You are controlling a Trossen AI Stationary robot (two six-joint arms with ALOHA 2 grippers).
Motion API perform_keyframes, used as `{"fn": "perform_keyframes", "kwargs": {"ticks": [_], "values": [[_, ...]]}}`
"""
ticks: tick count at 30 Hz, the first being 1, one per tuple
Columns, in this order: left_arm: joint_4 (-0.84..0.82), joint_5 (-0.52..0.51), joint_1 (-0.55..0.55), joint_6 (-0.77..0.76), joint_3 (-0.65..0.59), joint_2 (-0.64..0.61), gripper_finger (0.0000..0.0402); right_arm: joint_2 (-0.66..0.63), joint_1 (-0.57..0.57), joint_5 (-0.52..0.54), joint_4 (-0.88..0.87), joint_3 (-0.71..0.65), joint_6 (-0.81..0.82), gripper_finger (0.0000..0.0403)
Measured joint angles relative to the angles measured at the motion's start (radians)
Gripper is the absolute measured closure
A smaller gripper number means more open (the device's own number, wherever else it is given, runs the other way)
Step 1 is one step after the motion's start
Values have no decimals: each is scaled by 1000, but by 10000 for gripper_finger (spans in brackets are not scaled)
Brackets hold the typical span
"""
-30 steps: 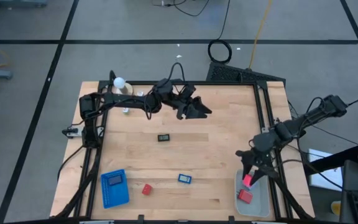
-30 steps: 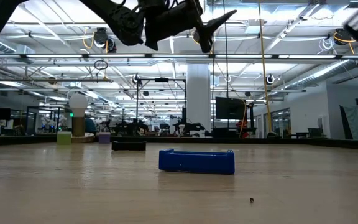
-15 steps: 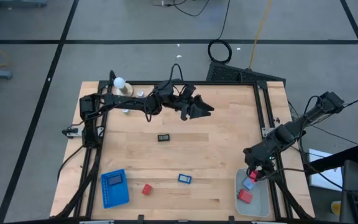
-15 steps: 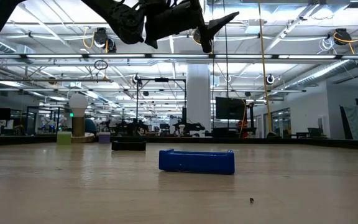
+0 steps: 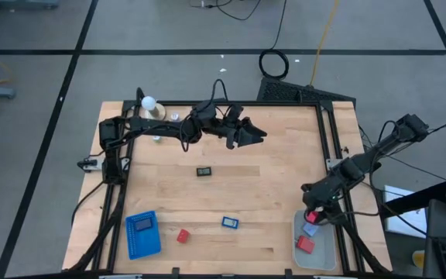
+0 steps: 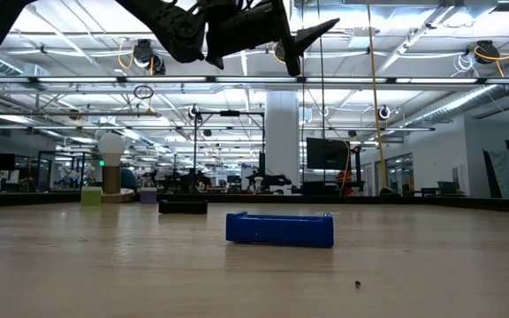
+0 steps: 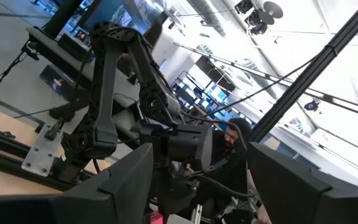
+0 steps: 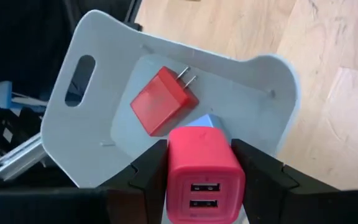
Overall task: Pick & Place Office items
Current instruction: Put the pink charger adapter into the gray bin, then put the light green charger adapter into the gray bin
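We see the right gripper (image 5: 313,216) poised over the near-right corner of the table (image 5: 285,170), just above the pale translucent bin (image 5: 324,252). Its two fingers (image 8: 146,171) are closed against the sides of a red charger block (image 8: 206,162), whose face toward the wrist camera shows two stacked USB ports. Below it in the bin lies a second red charger (image 8: 160,101) with two metal prongs, and a pale-blue piece (image 8: 209,120) peeks out just behind the held block. We can read no brand, label or lettering on any of these pieces. The left gripper (image 5: 255,136) hangs in the air above the far middle of the table with its fingers parted and nothing between them. Still on the wood are a black rectangular piece (image 5: 204,171) near the centre, a small blue item (image 5: 230,222) and a red block (image 5: 183,235) toward the near edge, and the blue ribbed tray (image 5: 142,234) at the near left. A white ball on a tan base (image 5: 150,105) stands at the far left corner.
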Motion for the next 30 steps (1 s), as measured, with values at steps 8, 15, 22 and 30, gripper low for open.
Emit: {"fn": "perform_keyframes", "kwargs": {"ticks": [8, 15, 22, 30], "values": [[-1, 0, 0, -1, 0, 1, 133, 0, 0, 0, 74, -15, 50, 223], [-1, 0, 0, -10, 0, 1, 133, 0, 0, 0, 119, -15, 82, 198], [1, 54, 8, -13, 0, 1, 133, -7, -4, 4, 258, -15, 78, 182], [134, 211, 48, -19, 0, 2, 133, -85, -105, 37, 526, -14, 78, 161]]}}
